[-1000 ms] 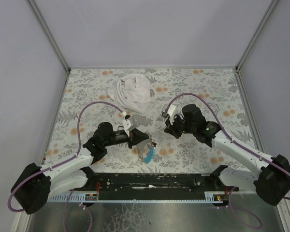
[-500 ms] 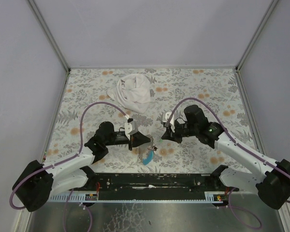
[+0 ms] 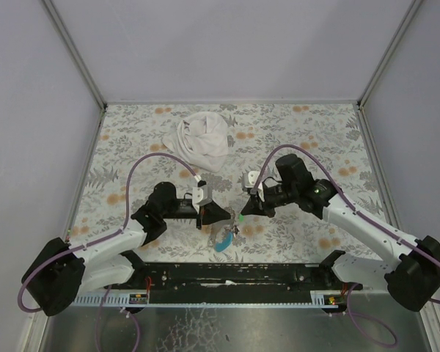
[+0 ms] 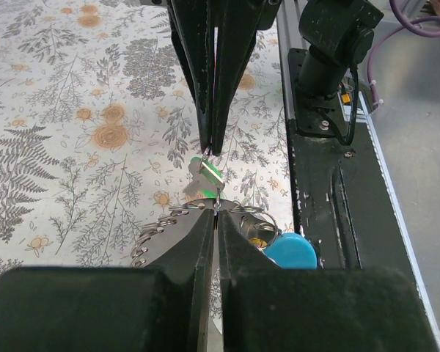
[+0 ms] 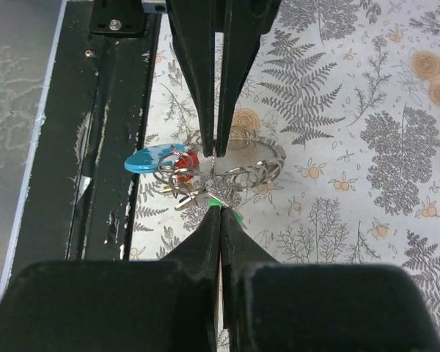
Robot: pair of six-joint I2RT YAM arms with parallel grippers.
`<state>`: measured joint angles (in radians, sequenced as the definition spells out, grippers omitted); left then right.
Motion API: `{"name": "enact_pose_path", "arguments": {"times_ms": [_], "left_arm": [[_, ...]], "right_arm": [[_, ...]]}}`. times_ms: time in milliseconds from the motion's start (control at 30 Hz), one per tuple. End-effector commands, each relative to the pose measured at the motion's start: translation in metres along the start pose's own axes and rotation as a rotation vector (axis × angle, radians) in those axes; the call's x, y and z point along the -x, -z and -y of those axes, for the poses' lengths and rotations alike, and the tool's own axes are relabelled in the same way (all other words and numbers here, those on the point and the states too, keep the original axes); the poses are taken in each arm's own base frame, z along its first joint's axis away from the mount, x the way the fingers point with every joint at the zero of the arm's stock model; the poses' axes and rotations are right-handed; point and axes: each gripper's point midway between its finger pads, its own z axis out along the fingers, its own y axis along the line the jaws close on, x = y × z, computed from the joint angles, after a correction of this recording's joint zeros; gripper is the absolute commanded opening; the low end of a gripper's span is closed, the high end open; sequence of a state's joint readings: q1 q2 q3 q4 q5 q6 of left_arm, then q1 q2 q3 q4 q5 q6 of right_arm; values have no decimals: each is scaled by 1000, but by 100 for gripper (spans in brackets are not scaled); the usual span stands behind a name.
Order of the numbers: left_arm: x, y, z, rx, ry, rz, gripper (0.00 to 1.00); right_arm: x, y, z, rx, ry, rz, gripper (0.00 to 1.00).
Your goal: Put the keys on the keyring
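well above the table (image 3: 315, 139), your left gripper (image 4: 215, 214) is clamped tight on the keyring (image 5: 243, 176); your right gripper (image 5: 221, 207) pinches the green key (image 4: 207, 170) just beside it

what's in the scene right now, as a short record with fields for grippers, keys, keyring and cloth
left gripper: shut, pinching the keyring
right gripper: shut on the green key, tip to tip with the left gripper
green key: held right at the ring; threaded or not, cannot tell
red key: in the ring cluster, beside the light-blue piece
white cloth: bunched at the far side of the table, apart from both arms
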<state>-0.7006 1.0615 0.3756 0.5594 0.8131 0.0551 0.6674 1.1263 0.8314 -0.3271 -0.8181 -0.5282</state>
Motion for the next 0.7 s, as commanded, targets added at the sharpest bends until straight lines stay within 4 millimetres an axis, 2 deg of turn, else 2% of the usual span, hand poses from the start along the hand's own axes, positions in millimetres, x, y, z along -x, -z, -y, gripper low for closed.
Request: {"name": "enact_pose_path", "arguments": {"times_ms": [0,233,667], "left_arm": [[-6,-3,7,-56,9,-33,0],[-8,-3,8,-66,13,-45,0],[-9,-3,5,-49,10,-51,0]], "right_arm": [[24,5,-4,58,63,42,0],[22,3,-10,119,57,23,0],[17,0,-15,129,37,-23,0]]}}
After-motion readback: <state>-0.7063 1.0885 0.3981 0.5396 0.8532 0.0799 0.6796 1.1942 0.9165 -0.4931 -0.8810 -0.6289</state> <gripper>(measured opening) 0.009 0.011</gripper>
